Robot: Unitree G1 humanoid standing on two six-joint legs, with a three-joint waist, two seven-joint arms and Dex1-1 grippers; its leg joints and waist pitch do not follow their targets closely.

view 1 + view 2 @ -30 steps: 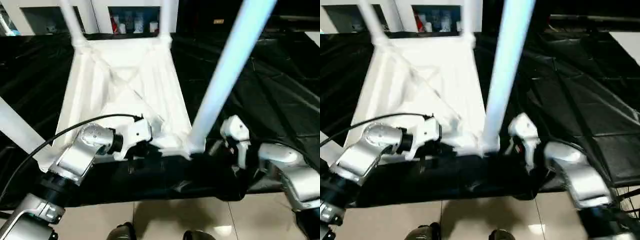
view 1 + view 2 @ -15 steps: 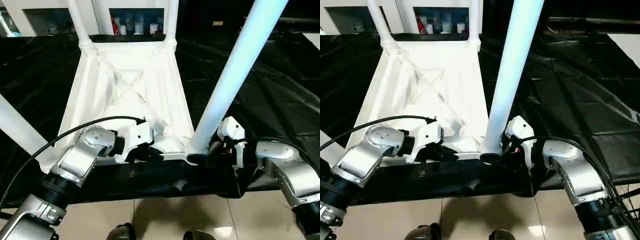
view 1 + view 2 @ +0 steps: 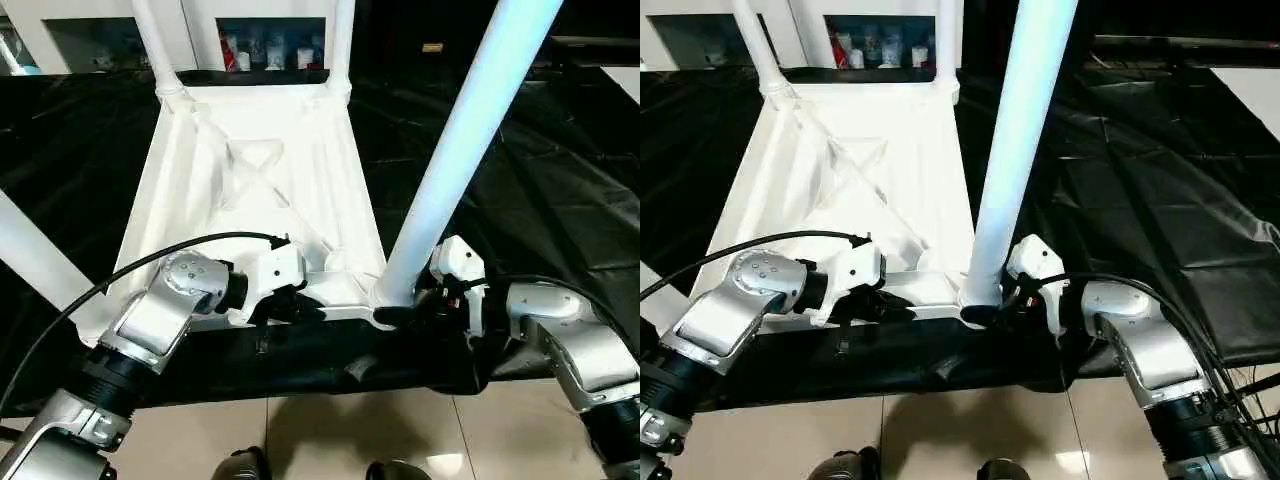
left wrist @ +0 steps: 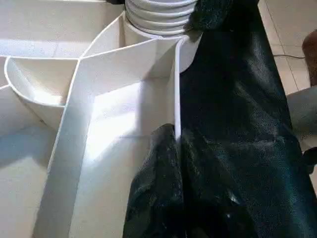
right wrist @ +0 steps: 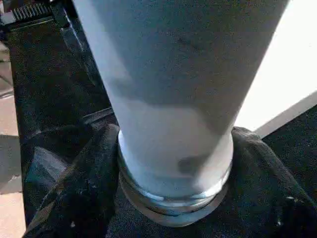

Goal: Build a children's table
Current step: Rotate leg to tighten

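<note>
All four legs stand in the upturned top (image 3: 260, 170). Left end effector (image 3: 300, 305) pinches its rim; right end effector (image 3: 405, 312) grasps the adjacent leg (image 3: 450, 160), probably seating it.

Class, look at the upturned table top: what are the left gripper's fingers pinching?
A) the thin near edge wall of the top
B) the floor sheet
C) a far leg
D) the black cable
A: the left gripper has its fingers pressed either side of the table top's thin edge wall.
</note>
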